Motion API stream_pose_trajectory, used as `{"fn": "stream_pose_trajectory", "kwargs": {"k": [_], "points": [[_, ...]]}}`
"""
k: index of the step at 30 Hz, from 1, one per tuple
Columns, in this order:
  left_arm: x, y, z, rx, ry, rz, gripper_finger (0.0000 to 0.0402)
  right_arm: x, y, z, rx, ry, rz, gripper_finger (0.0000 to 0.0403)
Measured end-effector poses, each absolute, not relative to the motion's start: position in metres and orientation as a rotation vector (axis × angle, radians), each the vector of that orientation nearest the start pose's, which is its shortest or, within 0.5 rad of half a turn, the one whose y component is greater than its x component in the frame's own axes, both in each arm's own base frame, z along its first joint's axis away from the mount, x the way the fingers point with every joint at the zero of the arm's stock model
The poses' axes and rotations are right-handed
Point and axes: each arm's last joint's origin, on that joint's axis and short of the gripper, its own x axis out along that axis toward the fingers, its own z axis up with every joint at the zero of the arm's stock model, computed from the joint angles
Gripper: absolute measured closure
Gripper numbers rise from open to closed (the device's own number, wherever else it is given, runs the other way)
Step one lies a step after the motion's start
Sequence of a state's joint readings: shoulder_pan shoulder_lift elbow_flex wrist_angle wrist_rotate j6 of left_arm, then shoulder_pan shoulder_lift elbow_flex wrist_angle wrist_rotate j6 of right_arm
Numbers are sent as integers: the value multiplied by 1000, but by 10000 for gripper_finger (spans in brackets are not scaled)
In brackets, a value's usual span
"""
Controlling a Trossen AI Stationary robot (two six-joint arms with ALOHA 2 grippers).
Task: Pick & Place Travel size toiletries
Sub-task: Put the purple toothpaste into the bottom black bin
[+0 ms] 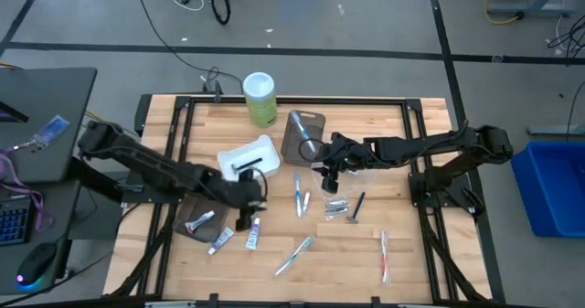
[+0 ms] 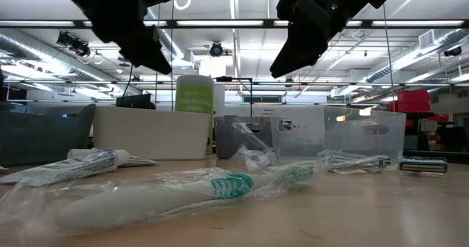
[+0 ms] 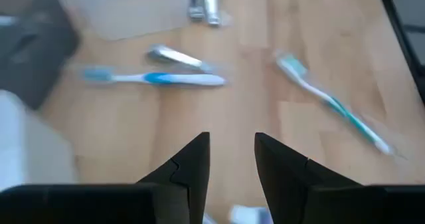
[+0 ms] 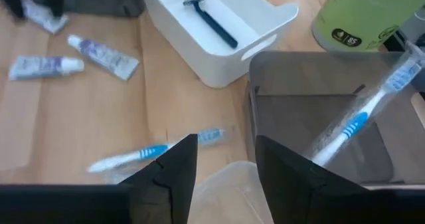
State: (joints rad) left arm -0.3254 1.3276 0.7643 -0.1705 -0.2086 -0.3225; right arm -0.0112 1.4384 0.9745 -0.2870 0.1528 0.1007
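Note:
Travel size toiletries lie on the wooden table: white tubes (image 1: 219, 239), wrapped toothbrushes (image 1: 294, 255), silvery nail clippers and a dark razor (image 1: 358, 207). Another razor (image 4: 212, 21) lies in the white tray (image 1: 247, 154). A toothbrush (image 4: 352, 127) leans slanted in the grey tray (image 1: 302, 136). My left gripper (image 1: 249, 207) hovers open above the table beside the white tray, with a blue toothbrush (image 3: 156, 78) ahead of it. My right gripper (image 1: 326, 175) hangs open by the grey tray's near side, above a blue toothbrush (image 4: 149, 153). Neither holds anything.
A tall green canister (image 1: 260, 98) stands at the far edge behind the trays. A clear tray (image 2: 366, 133) stands right of the grey one. A black frame (image 1: 164, 153) borders the tabletop. Bare wood shows near the front edge (image 1: 338, 271).

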Motion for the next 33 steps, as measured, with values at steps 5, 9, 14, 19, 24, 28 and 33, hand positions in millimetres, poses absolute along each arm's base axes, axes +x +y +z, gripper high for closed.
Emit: {"fn": "stream_pose_trajectory", "kwargs": {"k": [5,9,14,19,24,28,33], "points": [[256,-97,201,-128,758,15,274,303,0,243,125,734,-171,247],[257,-101,190,-203,814,54,274,305,10,242,132,723,-145,247],[249,-99,169,-276,982,189,274,307,16,244,105,694,-114,249],[250,-100,151,-306,1074,246,274,308,17,245,97,676,-109,250],[255,-103,138,-306,1106,239,274,308,17,245,97,673,-108,251],[255,-103,140,-304,1110,238,274,308,17,245,97,673,-108,253],[254,-102,145,-256,1143,228,295,308,17,245,96,673,-108,252]]}}
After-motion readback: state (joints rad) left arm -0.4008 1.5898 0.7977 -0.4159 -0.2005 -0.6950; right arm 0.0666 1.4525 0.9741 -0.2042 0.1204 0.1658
